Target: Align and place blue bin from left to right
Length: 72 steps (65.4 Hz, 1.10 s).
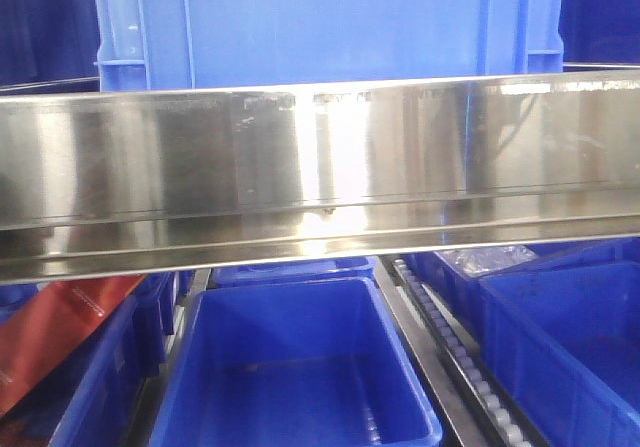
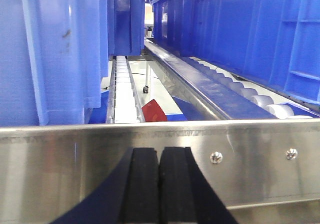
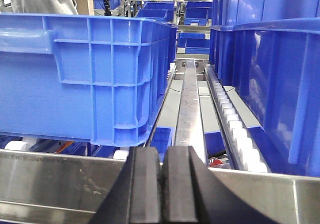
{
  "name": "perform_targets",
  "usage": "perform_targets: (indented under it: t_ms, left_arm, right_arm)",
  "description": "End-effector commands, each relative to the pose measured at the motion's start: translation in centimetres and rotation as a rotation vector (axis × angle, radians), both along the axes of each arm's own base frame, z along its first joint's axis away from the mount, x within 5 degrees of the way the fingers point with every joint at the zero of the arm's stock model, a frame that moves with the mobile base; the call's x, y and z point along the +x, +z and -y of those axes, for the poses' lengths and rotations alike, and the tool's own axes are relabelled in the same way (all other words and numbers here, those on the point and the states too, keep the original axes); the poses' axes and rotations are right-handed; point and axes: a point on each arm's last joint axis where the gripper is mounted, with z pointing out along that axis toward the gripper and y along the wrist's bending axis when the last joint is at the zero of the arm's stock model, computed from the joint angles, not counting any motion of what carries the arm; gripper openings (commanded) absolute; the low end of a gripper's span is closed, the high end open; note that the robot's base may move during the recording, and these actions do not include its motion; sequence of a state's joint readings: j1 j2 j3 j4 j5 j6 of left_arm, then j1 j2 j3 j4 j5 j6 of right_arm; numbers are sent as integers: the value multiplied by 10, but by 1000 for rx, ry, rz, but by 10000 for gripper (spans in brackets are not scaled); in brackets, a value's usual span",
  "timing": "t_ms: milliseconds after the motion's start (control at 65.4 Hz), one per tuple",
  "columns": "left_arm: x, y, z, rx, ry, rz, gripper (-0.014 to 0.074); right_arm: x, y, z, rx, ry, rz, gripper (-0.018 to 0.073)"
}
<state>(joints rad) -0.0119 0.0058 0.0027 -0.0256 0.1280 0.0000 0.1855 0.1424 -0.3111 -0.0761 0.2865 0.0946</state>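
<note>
The blue bin (image 1: 320,17) stands behind a wide stainless-steel rail (image 1: 320,167) and fills the top of the front view. In the right wrist view the blue bin (image 3: 85,73) is to the left beyond the rail (image 3: 50,179), with a ribbed corner and a protruding rim. My right gripper (image 3: 163,156) is shut and empty, low in front of that rail, apart from the bin. My left gripper (image 2: 159,156) is also shut and empty, against the rail (image 2: 250,169). A smooth bright-blue wall (image 2: 50,48) rises close on its left; I cannot tell whether it is the same bin.
Deeper-blue open bins (image 1: 295,367) sit on the level below, beside a red object (image 1: 50,337) and a roller track (image 1: 460,357). Other blue crates (image 2: 250,33) (image 3: 270,83) stand to the right of each gripper. White rollers (image 2: 122,93) and a steel divider (image 3: 190,108) run away between them.
</note>
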Motion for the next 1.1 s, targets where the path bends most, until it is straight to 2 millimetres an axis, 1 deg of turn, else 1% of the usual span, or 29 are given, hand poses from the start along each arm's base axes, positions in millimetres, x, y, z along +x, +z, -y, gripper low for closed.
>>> perform_targets:
  t_ms: [0,107,168,214,291,398,520,642,688,749,795,1086]
  left_arm:
    - [0,3,0,1,0,29,-111]
    - [0,3,0,1,0,29,-111]
    - [0,3,0,1,0,29,-111]
    - [0,3,0,1,0,29,-111]
    - [0,3,0,1,0,29,-111]
    - [0,3,0,1,0,29,-111]
    - [0,3,0,1,0,29,-111]
    - [0,3,0,1,0,29,-111]
    - [0,3,0,1,0,29,-111]
    - [0,3,0,1,0,29,-111]
    - [0,3,0,1,0,29,-111]
    - [0,3,0,1,0,29,-111]
  right_arm:
    - [0,2,0,-12,-4,30,-69]
    - [0,2,0,-12,-4,30,-69]
    - [0,1,2,-42,-28,19,-69]
    - [0,0,4,-65,-64,18,-69]
    - [0,0,7,-47,-133,14,-69]
    - [1,-9,12,-19,-223,33,-69]
    - [2,-33,14,14,-277,55,-69]
    - [1,-65,14,14,-280,59,-69]
    - [3,-77,15,13,-280,30,-69]
    - [3,-75,15,14,-280,63,-69]
    - [3,-78,15,13,-280,29,-69]
    - [3,-78,15,13,-280,29,-69]
